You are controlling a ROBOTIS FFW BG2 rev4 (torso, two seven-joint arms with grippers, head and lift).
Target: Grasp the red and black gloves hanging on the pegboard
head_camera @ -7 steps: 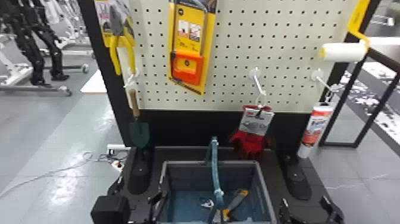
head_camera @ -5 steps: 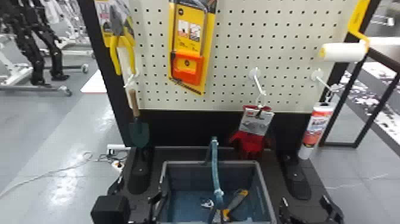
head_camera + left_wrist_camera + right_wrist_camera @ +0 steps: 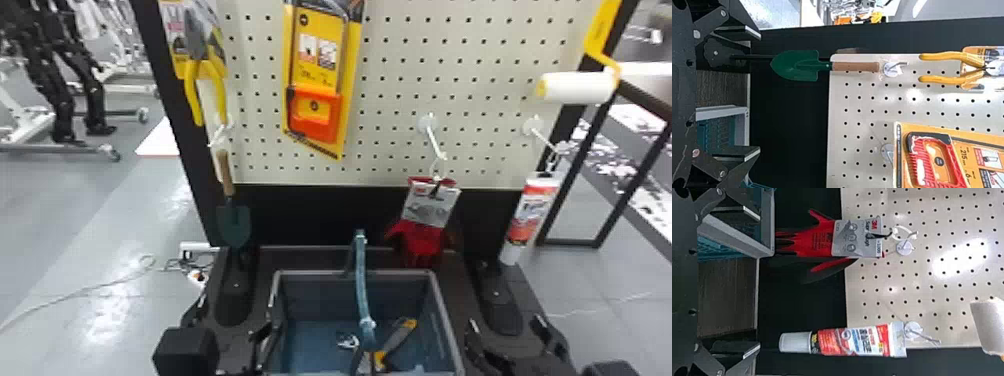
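Head view reads nearly the same as it did a moment back: the pair of red and black fabric gloves (image 3: 422,225) with a grey card header hangs exactly where it was, right of centre in the frame. I judge the approach has just begun. The gloves dangle from a white wire hook (image 3: 434,142) low on the cream perforated pegboard (image 3: 450,75). Their red tips droop against the black panel below it, just above the back right corner of the grey plastic bin (image 3: 310,274). They look limp, held together under the card. Further right hangs a white and red sealant tube (image 3: 527,210). On my wrist views the left gripper (image 3: 730,94) and right gripper (image 3: 734,286) both have their fingers spread wide, holding nothing.
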